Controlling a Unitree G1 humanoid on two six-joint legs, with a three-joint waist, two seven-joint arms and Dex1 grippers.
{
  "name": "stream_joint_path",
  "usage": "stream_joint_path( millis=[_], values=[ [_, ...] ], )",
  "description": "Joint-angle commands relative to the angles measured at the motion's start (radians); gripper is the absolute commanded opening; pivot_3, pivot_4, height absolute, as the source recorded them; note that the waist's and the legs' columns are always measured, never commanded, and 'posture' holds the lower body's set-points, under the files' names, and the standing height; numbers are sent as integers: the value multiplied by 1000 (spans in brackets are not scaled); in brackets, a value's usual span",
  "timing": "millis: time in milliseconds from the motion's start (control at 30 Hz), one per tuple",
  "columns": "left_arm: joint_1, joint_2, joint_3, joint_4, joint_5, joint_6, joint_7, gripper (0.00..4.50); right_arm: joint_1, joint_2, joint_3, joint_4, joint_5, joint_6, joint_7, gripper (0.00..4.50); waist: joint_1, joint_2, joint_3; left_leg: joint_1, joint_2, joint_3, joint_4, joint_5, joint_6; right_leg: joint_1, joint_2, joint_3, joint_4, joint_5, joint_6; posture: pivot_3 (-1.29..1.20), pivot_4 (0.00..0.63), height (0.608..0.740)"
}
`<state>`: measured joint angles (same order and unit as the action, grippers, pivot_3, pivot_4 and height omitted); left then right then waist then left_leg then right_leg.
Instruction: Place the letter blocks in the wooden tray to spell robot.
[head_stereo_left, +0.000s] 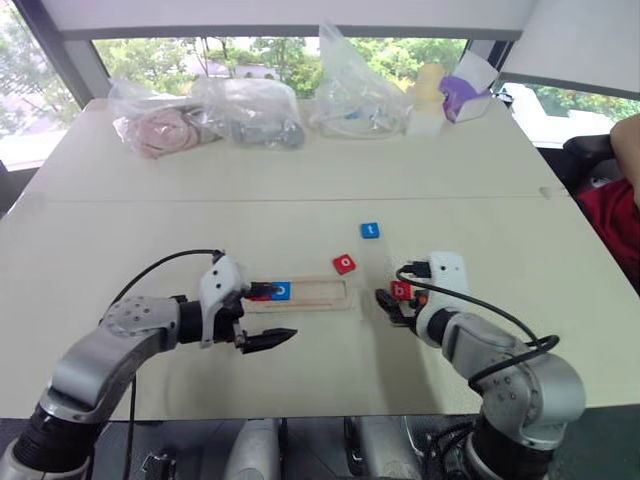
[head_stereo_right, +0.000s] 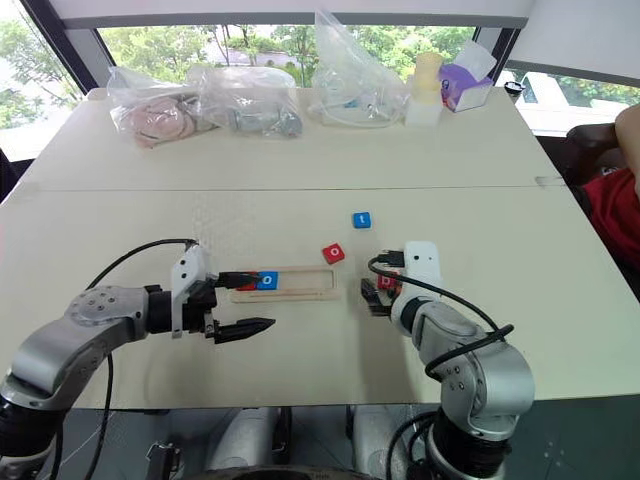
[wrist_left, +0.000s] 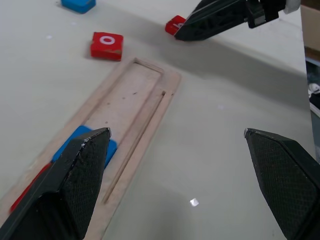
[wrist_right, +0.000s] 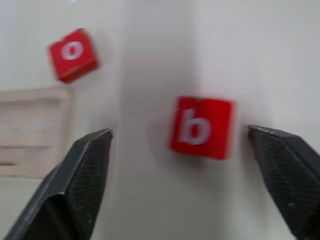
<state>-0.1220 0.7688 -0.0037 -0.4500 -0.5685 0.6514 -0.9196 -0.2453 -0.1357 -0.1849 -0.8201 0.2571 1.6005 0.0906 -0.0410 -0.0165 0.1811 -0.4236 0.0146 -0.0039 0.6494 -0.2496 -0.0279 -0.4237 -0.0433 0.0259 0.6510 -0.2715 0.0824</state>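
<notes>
The broad cream tabletop (head_stereo_left: 150, 230) spreads under my arms, with clear crumpled plastic bags (head_stereo_left: 250, 110) lined along its far edge at twelve o'clock. The long pale wooden tray (head_stereo_left: 325, 293) with its raised rim lies crosswise in front of me. At its nine o'clock end sit two flat square tiles side by side: a red one mostly hidden behind my finger (wrist_left: 27, 187), and next to it a blue one marked "o" (head_stereo_left: 281, 291); the rest of the slot is bare wood.

My left pincer (head_stereo_left: 268, 315) hovers over that filled end, its two black fingers spread well apart and holding nothing. My right pincer (wrist_right: 182, 187) sits at three o'clock from the tray, fingers likewise wide apart, and the red "b" tile (wrist_right: 201, 127) lies flat on the table between them, closer to one fingertip, gripped by neither.

The red "o" tile (head_stereo_left: 344, 264) rests just beyond the tray's three o'clock end. The blue "t" tile (head_stereo_left: 370, 230) lies farther off, toward one o'clock from it.
</notes>
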Motion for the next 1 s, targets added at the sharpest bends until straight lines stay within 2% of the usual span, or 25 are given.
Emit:
stream_joint_path(
  millis=[33,67,100,200,333,500,867,967,1000],
  values=[
    [-35,47,82,24,-59,6,-64,4500,-25,-308,52,-17,64,-279,268,4465,0,0,1,0,0,0,0,0,0,0,0,0,0,0,0,0,150,735],
    [-57,51,78,45,-60,-3,-82,4500,1,-427,57,54,53,-460,405,4465,0,1,1,0,0,0,0,0,0,0,0,0,-1,0,0,0,150,735],
    [-75,51,72,58,-64,-5,-96,4500,23,-492,43,117,63,-593,508,4465,2,0,1,0,0,0,-1,0,0,1,0,0,-1,-1,1,0,150,735],
    [-134,46,10,70,-56,-5,-148,4500,54,-558,-20,350,162,-884,807,4465,2,-4,2,5,-1,1,-1,-1,1,8,3,-2,-4,-1,6,0,150,735],
    [-191,32,-48,75,-47,-7,-187,4500,44,-633,89,565,100,-1147,1014,4465,-1,-3,3,10,0,1,-2,-2,3,12,3,0,-3,-1,7,0,150,735],
    [-207,31,-74,75,-27,-15,-199,4500,-19,-652,201,813,10,-1379,1123,4465,0,-3,3,15,1,1,-1,-2,3,16,3,0,-2,-1,7,0,150,735],
    [-115,48,-61,111,46,-83,-174,4500,-146,-567,285,1109,-65,-1574,1146,4465,4,-3,3,15,1,1,-1,-2,3,16,1,0,-1,-1,7,0,150,735],
    [-108,49,-52,122,51,-88,-174,4500,-168,-553,293,1164,-69,-1593,1157,3622,6,-3,3,15,0,1,0,-2,3,16,1,0,-1,-1,7,0,150,735],
    [-106,50,-49,127,52,-91,-176,4500,-173,-550,294,1175,-71,-1598,1160,3126,7,-3,3,15,0,1,0,-2,3,16,1,0,-1,-1,7,0,150,735]
  ],
)
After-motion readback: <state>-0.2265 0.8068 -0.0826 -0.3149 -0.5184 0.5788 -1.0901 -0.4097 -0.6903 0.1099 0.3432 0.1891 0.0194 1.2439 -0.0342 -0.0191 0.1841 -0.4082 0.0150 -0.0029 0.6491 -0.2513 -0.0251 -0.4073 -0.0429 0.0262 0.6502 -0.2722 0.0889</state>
